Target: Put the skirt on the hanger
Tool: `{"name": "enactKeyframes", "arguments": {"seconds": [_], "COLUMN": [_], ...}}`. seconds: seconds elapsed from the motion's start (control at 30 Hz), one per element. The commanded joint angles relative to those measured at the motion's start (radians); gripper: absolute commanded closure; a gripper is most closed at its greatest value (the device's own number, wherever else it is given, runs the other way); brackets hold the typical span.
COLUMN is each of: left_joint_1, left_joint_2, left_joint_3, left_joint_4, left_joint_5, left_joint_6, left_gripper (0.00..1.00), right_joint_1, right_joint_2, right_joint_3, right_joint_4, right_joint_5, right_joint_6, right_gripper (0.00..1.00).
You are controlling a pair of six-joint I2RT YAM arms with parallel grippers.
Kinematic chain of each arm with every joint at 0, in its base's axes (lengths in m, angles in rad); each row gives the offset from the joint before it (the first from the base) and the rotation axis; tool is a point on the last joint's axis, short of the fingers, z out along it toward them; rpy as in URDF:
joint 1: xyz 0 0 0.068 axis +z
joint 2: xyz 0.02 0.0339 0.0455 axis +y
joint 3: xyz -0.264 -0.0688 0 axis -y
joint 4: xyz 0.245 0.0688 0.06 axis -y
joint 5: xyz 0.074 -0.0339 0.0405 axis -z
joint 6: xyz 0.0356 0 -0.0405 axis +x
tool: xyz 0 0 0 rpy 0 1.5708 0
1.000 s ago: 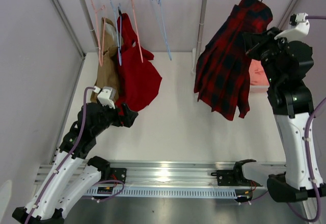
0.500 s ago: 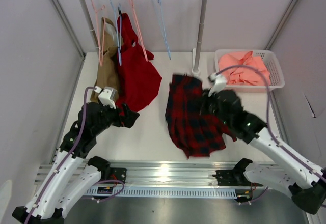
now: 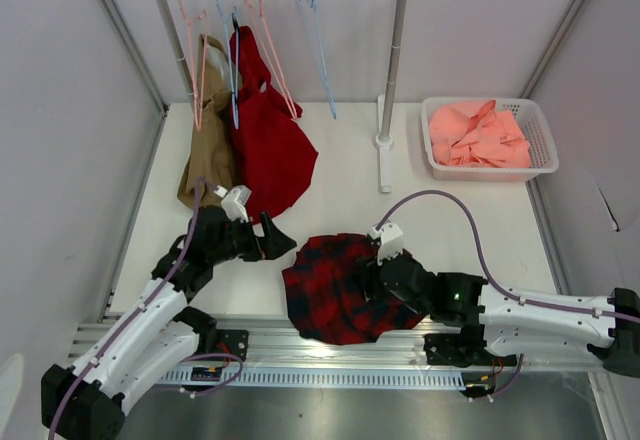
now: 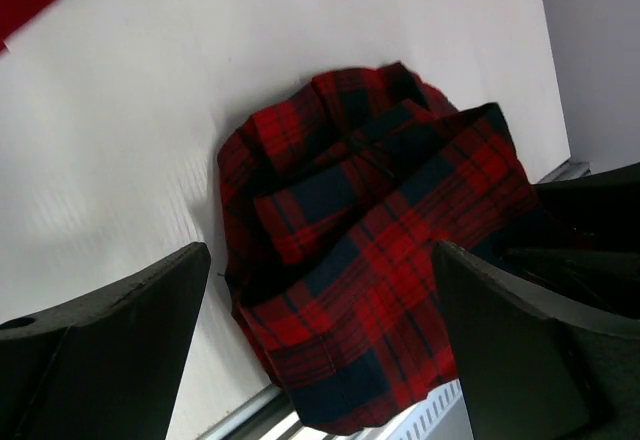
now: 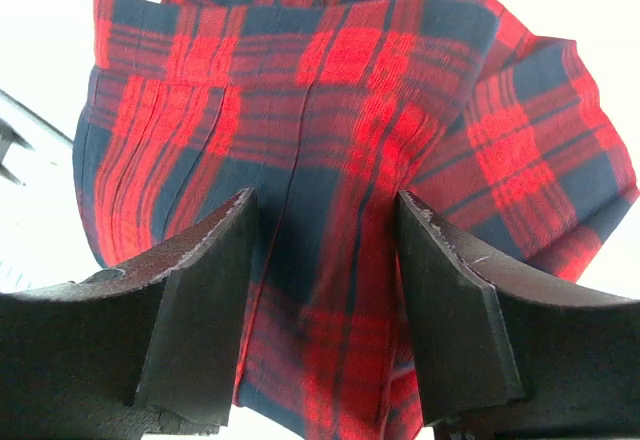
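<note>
The red and navy plaid skirt (image 3: 330, 295) (image 4: 350, 200) (image 5: 330, 70) lies crumpled on the table near the front edge. My right gripper (image 3: 370, 282) (image 5: 325, 200) sits low at the skirt's right side. Its jaws stand apart, and the cloth lies loose between and beyond them. My left gripper (image 3: 275, 240) (image 4: 320, 255) is wide open, just left of the skirt and pointing at it, holding nothing. Thin pink hangers (image 3: 268, 50) hang on the rail at the back left, far from both grippers.
A plain red garment (image 3: 265, 145) and a tan one (image 3: 208, 155) hang from the rail, with light-blue hangers (image 3: 320, 40) beside them. The rack's post (image 3: 392, 70) stands at mid back. A white basket (image 3: 540, 168) of salmon cloth sits back right. A metal rail (image 3: 330, 342) runs along the front.
The right arm swung the skirt down from high at the right onto the table's front middle, then parted its jaws. The left arm moved right toward the skirt.
</note>
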Motion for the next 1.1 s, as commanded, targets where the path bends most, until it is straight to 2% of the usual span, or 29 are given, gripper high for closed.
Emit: {"name": "enactKeyframes", "arguments": {"seconds": [0.0, 0.17, 0.27, 0.3, 0.4, 0.57, 0.7, 0.83, 0.93, 1.0, 1.03, 1.07], "left_joint_1": [-0.023, -0.046, -0.051, -0.055, -0.061, -0.074, -0.081, -0.084, -0.084, -0.084, -0.086, -0.084], "left_joint_2": [0.030, 0.116, 0.174, 0.193, 0.210, 0.222, 0.234, 0.240, 0.253, 0.257, 0.259, 0.262], "left_joint_3": [-0.014, -0.016, -0.036, -0.040, -0.056, -0.077, -0.083, -0.087, -0.090, -0.087, -0.088, -0.087], "left_joint_4": [0.127, 0.127, 0.152, 0.158, 0.184, 0.213, 0.215, 0.216, 0.218, 0.221, 0.224, 0.224], "left_joint_5": [0.050, 0.009, 0.015, 0.020, 0.024, 0.018, 0.007, 0.001, 0.000, -0.002, -0.002, -0.002], "left_joint_6": [-0.078, -0.049, -0.052, -0.059, -0.078, -0.098, -0.104, -0.104, -0.104, -0.104, -0.105, -0.107], "left_gripper": [0.02, 0.02, 0.02, 0.03, 0.03, 0.06, 0.08, 0.08, 0.08, 0.08, 0.08, 0.08], "right_joint_1": [0.034, 0.045, 0.002, -0.027, -0.183, -0.369, -0.426, -0.418, -0.406, -0.403, -0.403, -0.403], "right_joint_2": [0.003, 0.016, 0.041, 0.052, 0.104, 0.223, 0.323, 0.374, 0.377, 0.369, 0.366, 0.363], "right_joint_3": [0.048, 0.092, 0.127, 0.137, 0.167, 0.215, 0.269, 0.295, 0.299, 0.308, 0.313, 0.321], "right_joint_4": [0.002, -0.019, -0.009, -0.003, 0.029, 0.036, 0.031, 0.042, 0.039, 0.017, 0.005, -0.022], "right_joint_5": [0.076, 0.115, 0.113, 0.090, -0.075, -0.207, -0.354, -0.401, -0.407, -0.405, -0.395, -0.390], "right_joint_6": [0.049, 0.035, -0.007, -0.026, -0.051, -0.073, -0.097, -0.108, -0.100, -0.099, -0.096, -0.097], "right_gripper": [0.39, 0.41, 0.29, 0.22, 0.21, 0.19, 0.17, 0.17, 0.24, 0.34, 0.40, 0.54]}}
